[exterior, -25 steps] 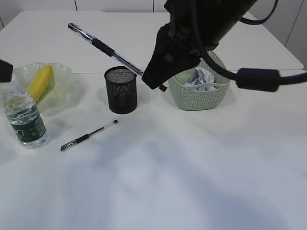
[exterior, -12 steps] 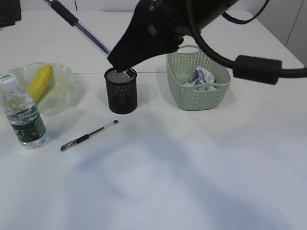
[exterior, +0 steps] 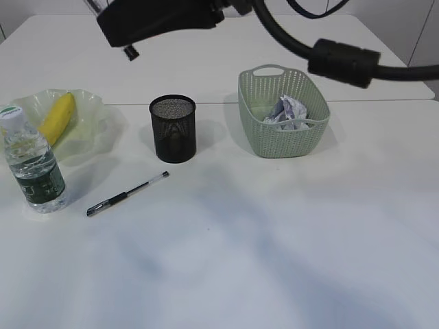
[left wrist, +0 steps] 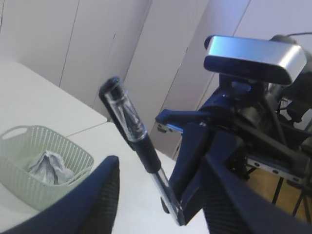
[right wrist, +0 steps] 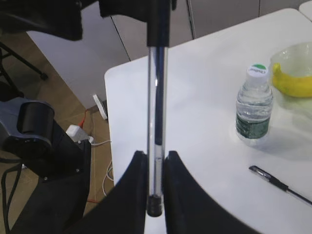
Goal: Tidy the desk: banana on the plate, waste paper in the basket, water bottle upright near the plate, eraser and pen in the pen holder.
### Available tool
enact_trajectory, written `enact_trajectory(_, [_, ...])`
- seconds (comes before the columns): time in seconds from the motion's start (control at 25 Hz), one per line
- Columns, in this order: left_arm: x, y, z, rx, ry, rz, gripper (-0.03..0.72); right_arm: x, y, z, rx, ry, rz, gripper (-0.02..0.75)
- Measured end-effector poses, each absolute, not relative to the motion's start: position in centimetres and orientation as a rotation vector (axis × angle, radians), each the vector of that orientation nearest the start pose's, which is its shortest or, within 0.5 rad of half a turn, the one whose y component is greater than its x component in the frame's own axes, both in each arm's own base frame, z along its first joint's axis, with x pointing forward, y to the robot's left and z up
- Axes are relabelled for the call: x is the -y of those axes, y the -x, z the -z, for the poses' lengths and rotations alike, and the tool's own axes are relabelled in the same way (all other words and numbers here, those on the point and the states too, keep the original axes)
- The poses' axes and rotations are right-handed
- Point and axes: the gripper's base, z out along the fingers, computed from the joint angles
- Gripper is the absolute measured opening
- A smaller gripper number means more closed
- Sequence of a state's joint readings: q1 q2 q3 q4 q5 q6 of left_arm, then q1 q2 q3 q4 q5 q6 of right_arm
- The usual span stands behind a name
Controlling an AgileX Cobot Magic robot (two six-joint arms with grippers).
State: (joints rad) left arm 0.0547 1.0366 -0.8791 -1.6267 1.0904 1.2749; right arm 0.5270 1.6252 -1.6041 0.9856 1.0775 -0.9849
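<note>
My right gripper (right wrist: 156,170) is shut on a clear pen with a black grip (right wrist: 157,97), held slanted high above the table. In the exterior view only the pen's end (exterior: 129,52) shows below the right arm (exterior: 164,17) at the top left. My left gripper (left wrist: 163,163) is open, and that pen (left wrist: 131,122) is beyond its wide jaws. A second pen (exterior: 127,194) lies on the table. The black mesh pen holder (exterior: 173,128) stands at the centre. The banana (exterior: 56,118) lies on the plate (exterior: 92,113). The water bottle (exterior: 33,164) stands upright. Waste paper (exterior: 288,113) is in the basket (exterior: 283,137). No eraser shows.
The table's left edge and the floor with robot base and cables (right wrist: 48,141) show in the right wrist view. The right arm's cable (exterior: 343,58) crosses the top of the exterior view above the basket.
The right arm has swung up and to the left with the pen, from beside the basket, past the pen holder, to the top left. The left gripper has left the exterior view.
</note>
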Motion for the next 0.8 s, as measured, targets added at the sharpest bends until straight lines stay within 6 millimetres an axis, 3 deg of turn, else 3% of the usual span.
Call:
enact_trajectory(0.28, [6.9, -19.7, -39.3, -1.520, -0.474, 1.158, 0.389, -23.5, -26.7, -40.5, -1.736, 1.294, -1.076, 0.040])
enact_trajectory(0.8, [7.1, -20.0, -39.1, -1.481, -0.535, 1.148, 0.390, -23.8, -26.5, -41.2, -1.650, 1.273, -1.149, 0.040])
